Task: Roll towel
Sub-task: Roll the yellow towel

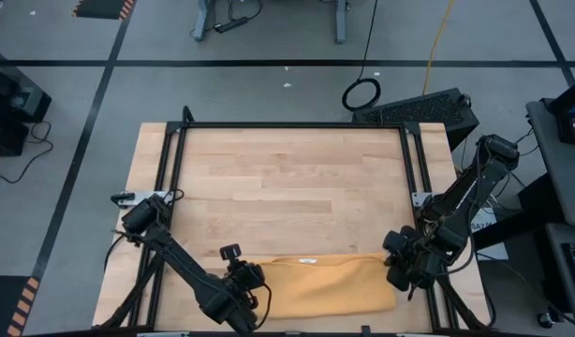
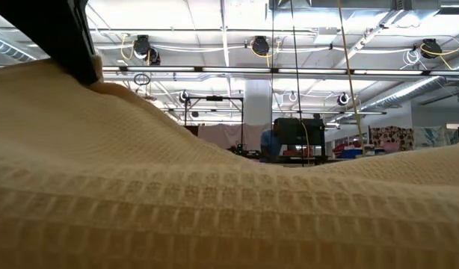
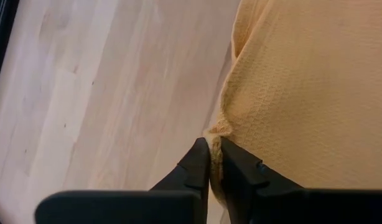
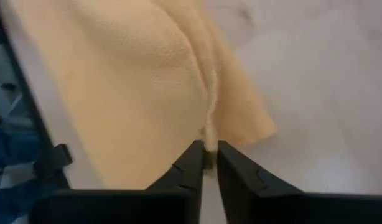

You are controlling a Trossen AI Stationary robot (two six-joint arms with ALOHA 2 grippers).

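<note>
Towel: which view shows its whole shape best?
The high view: the towel lies folded along the table's near edge, both ends visible. Low view shows only close weave; each wrist view shows just a pinched corner.

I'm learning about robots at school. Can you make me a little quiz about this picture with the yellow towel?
1. True or false: the towel lies in the middle of the table.
2. What pinches the towel's edge? A) left claw only B) right claw only C) both claws
3. Fill in: the towel's colour is mustard ____.

Key: 1 false, it lies along the table's near edge, between the two arms. 2 C. 3 yellow.
</note>
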